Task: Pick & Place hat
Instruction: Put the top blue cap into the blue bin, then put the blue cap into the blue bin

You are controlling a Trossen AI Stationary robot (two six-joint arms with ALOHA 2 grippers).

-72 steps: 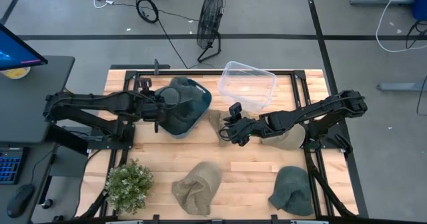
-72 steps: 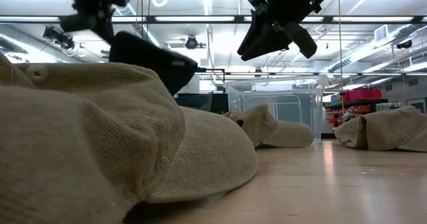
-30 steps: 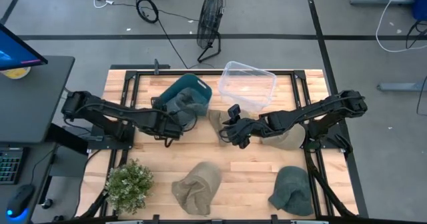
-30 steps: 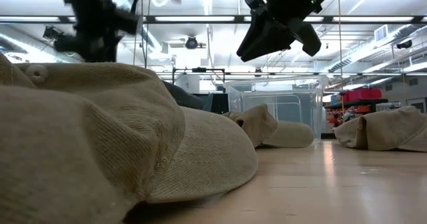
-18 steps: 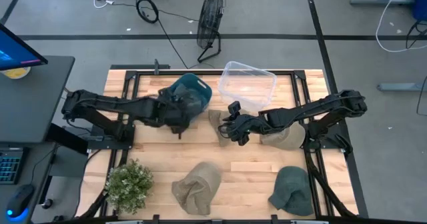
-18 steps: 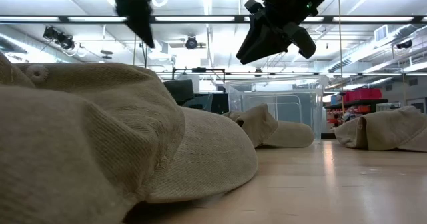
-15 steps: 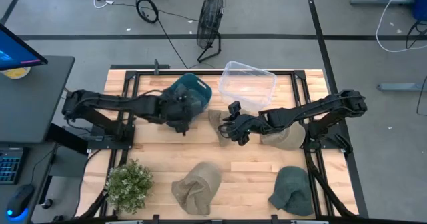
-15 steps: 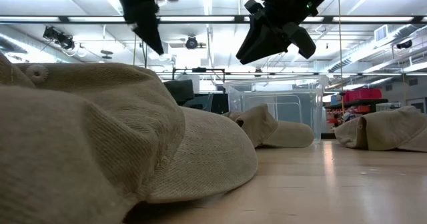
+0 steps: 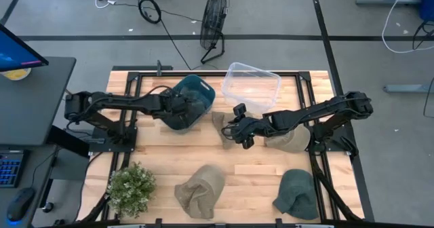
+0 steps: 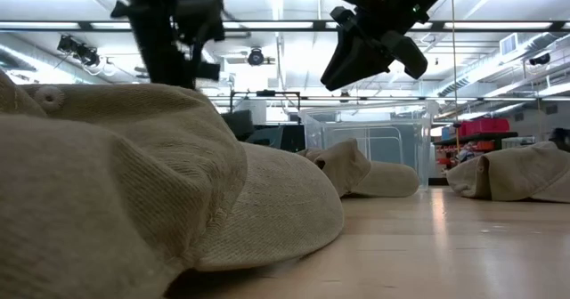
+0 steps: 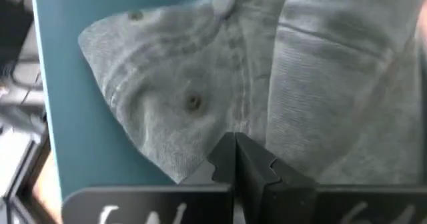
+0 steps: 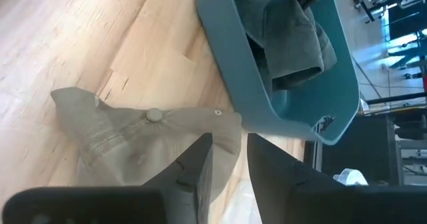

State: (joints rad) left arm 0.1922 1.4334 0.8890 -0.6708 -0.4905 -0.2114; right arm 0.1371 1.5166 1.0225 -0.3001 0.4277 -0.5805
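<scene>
A grey-green hat (image 11: 200, 84) lies crumpled inside the teal bin (image 9: 205, 89) at the table's far left-centre. My left gripper (image 9: 182, 108) hangs over that bin with its fingers shut (image 11: 233, 147), pointing at the hat's crown. My right gripper (image 9: 242, 134) is open (image 12: 228, 143) and hovers above the brim end of a tan hat (image 9: 222, 123), which lies flat on the table (image 12: 127, 144) beside the bin. In the low view both grippers are high above the tabletop, the right one open (image 10: 374, 45). My left gripper comes from above at the grey-green hat's crown (image 11: 220, 117) with shut fingers. I cannot tell whether the tips touch the cloth.
A clear plastic container (image 9: 254, 85) stands at the far edge, right of the bin. Another tan hat (image 9: 293, 141) lies under the right arm. Along the near edge are a potted plant (image 9: 130, 187), a tan hat (image 9: 201, 191) and a dark green hat (image 9: 296, 193).
My left gripper has moved down and to the right from the left side of the teal bin and now stands over the bin and the hat in it. The hats outside the bin have stayed where they were; the bin was raised and tilted and now stands on the table.
</scene>
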